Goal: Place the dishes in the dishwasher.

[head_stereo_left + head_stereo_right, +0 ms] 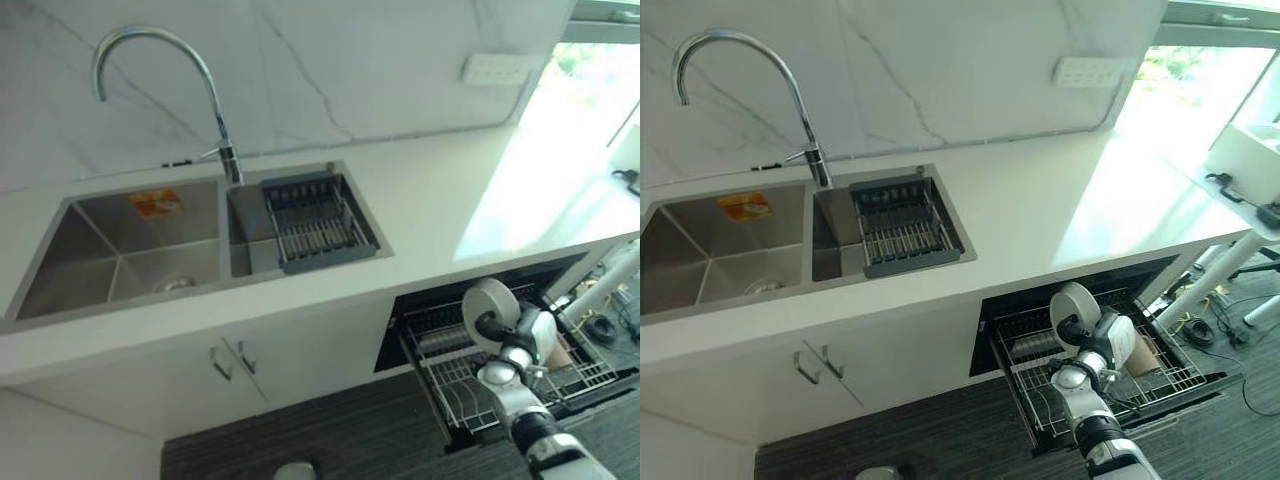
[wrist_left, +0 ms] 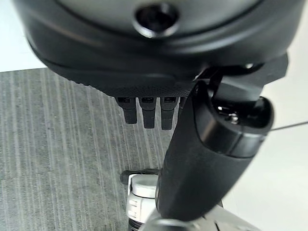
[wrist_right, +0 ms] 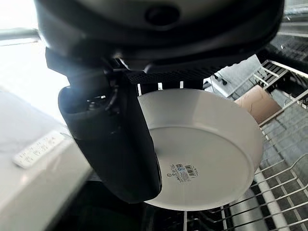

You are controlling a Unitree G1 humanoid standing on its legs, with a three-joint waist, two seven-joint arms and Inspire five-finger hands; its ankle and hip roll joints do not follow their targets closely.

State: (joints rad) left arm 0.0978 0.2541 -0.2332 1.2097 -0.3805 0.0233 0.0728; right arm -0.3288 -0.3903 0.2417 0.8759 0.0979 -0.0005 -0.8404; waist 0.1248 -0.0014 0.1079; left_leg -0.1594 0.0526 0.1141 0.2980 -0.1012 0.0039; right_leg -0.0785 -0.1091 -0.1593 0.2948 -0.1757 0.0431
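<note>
A white plate (image 3: 207, 149) is held upright with its underside towards the wrist camera. My right hand (image 3: 115, 139) is shut on it, the thumb across the base and the fingers past the far rim. In the eye views the plate (image 1: 488, 308) and my right hand (image 1: 520, 340) hang just above the pulled-out wire rack (image 1: 1040, 390) of the dishwasher under the counter. A brown cup-like item (image 1: 1140, 352) lies in the rack to the right of the plate. My left hand (image 2: 154, 48) hangs over the grey floor, its fingers (image 2: 144, 113) straight and holding nothing.
The white countertop (image 1: 440, 210) runs above the dishwasher. A steel double sink (image 1: 120, 250) with a curved tap (image 1: 150, 45) sits at the left, with a dark drain basket (image 1: 315, 225) in its smaller bowl. White cabinet doors (image 1: 230, 360) stand left of the rack.
</note>
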